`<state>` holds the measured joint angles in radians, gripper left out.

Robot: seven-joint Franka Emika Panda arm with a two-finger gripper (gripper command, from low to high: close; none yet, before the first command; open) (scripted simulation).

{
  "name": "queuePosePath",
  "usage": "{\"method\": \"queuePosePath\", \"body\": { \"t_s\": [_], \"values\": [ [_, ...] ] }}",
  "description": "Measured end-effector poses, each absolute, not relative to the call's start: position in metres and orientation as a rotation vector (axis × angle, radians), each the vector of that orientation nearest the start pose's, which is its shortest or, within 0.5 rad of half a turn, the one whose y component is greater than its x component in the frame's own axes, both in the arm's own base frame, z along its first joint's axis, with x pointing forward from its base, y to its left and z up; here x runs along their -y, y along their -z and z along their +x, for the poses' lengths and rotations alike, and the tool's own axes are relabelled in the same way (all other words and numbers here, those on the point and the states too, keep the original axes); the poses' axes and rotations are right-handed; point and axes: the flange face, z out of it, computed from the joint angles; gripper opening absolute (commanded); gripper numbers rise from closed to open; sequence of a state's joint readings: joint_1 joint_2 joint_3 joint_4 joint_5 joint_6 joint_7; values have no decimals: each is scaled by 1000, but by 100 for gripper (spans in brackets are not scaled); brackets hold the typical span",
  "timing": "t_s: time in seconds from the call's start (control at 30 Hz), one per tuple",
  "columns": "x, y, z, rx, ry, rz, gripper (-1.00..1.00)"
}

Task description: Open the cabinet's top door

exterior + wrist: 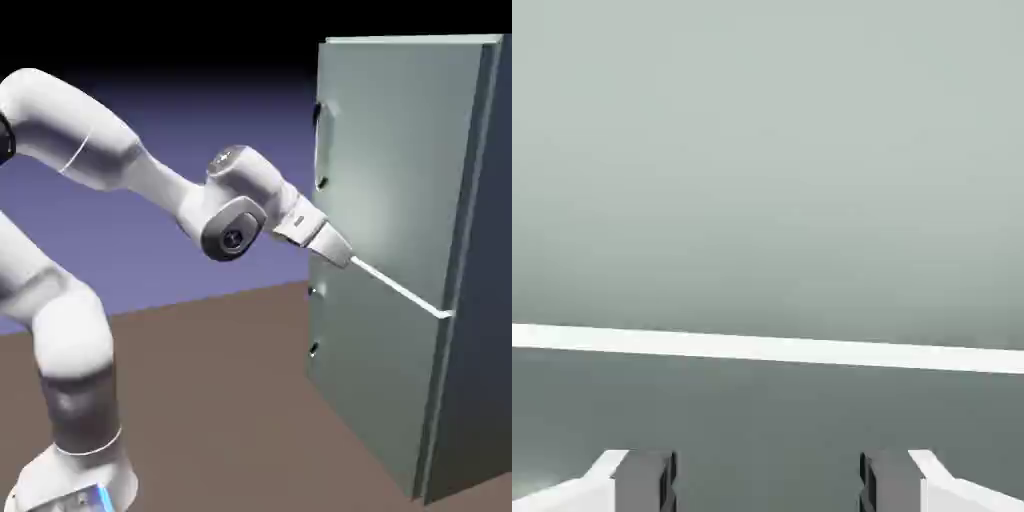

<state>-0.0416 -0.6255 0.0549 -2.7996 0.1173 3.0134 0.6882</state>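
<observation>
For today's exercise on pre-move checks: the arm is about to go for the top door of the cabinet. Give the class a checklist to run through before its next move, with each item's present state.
1. Pincer open, nothing between its grey fingertips: ok.
2. Pincer lined up with the small dark curved handle: not ok; it faces the thin pale seam, well below the handle.
3. Upper grey-green flat door panel shut, flush with the tall grey-green box-shaped cabinet: ok.
4. Handle free of obstruction: ok.
5. Pincer clear of the panel: cannot tell; the tips sit very close to it.
</observation>
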Motion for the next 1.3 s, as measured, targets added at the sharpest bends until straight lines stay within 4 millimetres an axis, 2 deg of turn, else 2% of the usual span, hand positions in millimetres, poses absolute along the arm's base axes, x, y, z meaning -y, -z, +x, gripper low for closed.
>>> {"method": "queuePosePath", "body": {
  "t_s": [0.33,0.67,0.97,1.13,1.3],
  "values": [
    [14,-553,349,-1106,1232,-2199,0],
    [-4,-598,312,-1107,1380,-2007,0],
    [-39,-612,294,-1034,1519,-1878,0],
    [-62,-609,293,-971,1599,-1826,0],
    [-84,-598,301,-897,1679,-1788,0]
  ]
}}
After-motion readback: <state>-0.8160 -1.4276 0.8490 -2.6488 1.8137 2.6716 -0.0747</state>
